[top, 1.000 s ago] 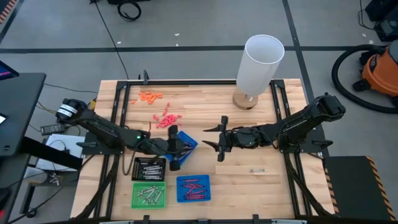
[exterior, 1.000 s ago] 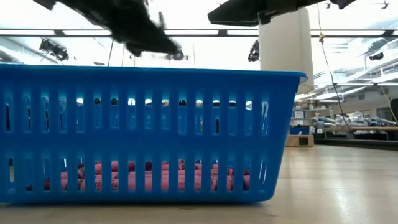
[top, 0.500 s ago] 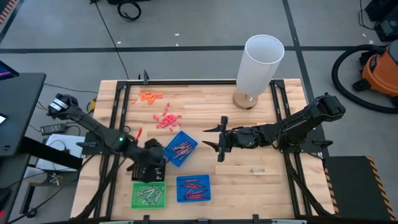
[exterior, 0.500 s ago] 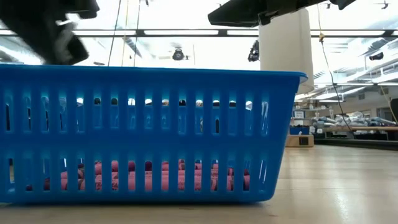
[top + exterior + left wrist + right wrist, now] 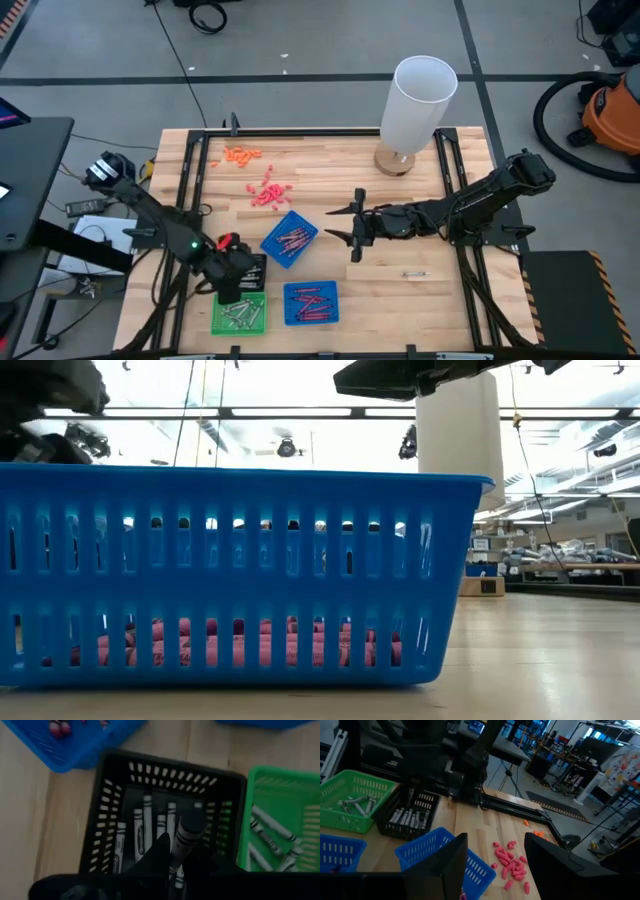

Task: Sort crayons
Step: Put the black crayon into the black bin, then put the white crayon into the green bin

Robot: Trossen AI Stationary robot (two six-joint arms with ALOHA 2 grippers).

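Pinching a black crayon (image 5: 186, 836) over the black tray (image 5: 108, 810), left gripper (image 5: 179, 862) nearly closed, right gripper (image 5: 495, 865) partly open, empty.

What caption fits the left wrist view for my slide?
Left gripper holds a black crayon over the black tray, beside the green tray.

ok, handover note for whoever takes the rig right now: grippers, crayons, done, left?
Left gripper: over the black tray, shut on a black crayon.
Right gripper: open, empty, waiting mid-table.
Crayons: black ones in the black tray, grey ones in the green tray, red ones in both blue trays.
Left to do: drop the held crayon; one loose crayon lies on the table near the right arm.
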